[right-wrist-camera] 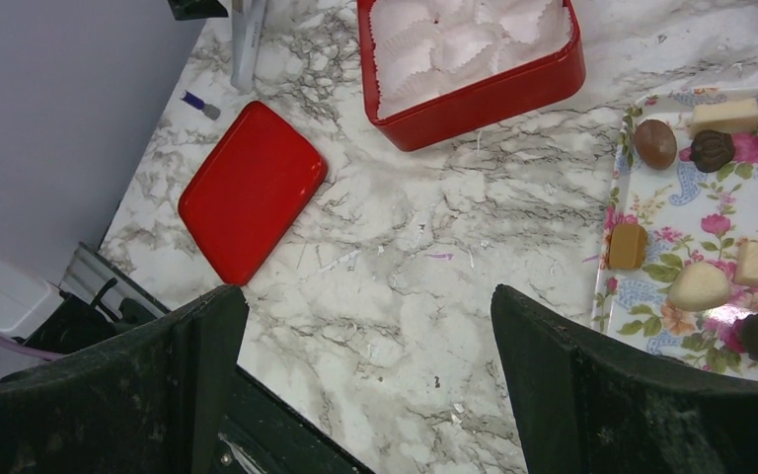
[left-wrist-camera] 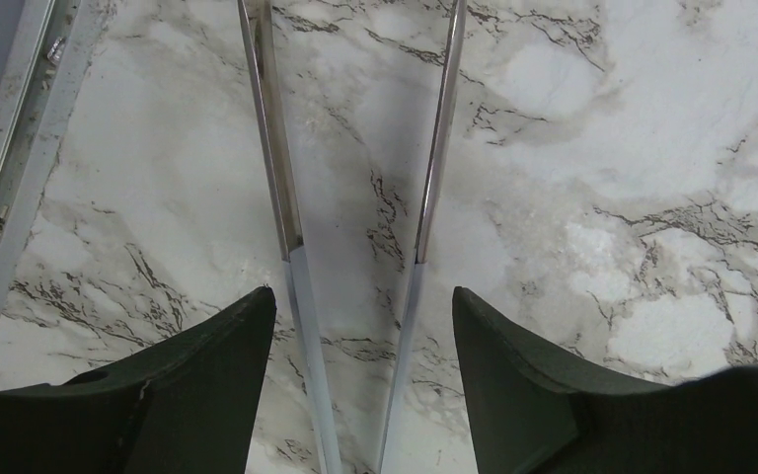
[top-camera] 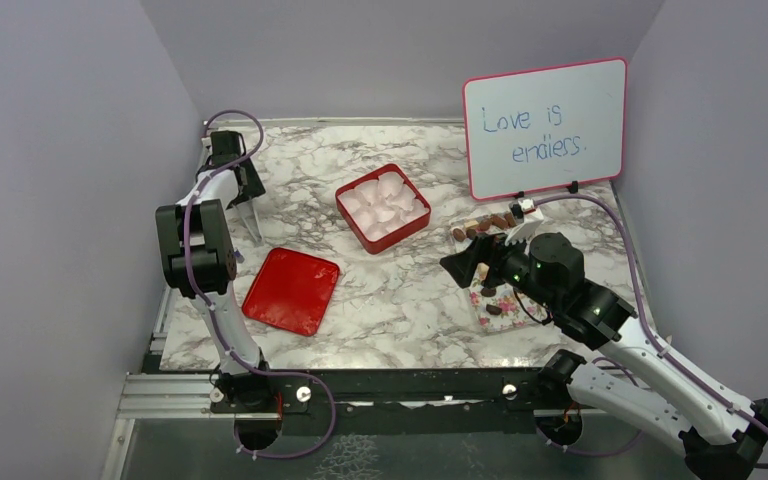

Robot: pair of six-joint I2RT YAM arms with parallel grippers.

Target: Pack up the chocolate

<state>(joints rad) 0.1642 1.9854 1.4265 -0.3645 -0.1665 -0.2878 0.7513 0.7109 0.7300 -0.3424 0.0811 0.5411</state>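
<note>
The chocolate (right-wrist-camera: 655,143), several small dark, tan and cream pieces, lies on a floral tray (right-wrist-camera: 711,202) at the right of the right wrist view. Part of the chocolate (top-camera: 485,222) also shows beyond my right arm in the top view. My right gripper (right-wrist-camera: 365,296) hangs open over bare marble left of the tray, holding nothing. Its place in the top view is mid-right, where the right gripper (top-camera: 460,265) points left. My left gripper (left-wrist-camera: 360,296) stands open astride metal tongs (left-wrist-camera: 276,148); small gaps remain on both sides.
A red box (top-camera: 400,235) lined with white paper cups (right-wrist-camera: 454,39) sits mid-table. Its red lid (top-camera: 292,290) lies flat to the front left. A whiteboard (top-camera: 545,125) stands at the back right. The tongs (top-camera: 250,220) lie near the left wall.
</note>
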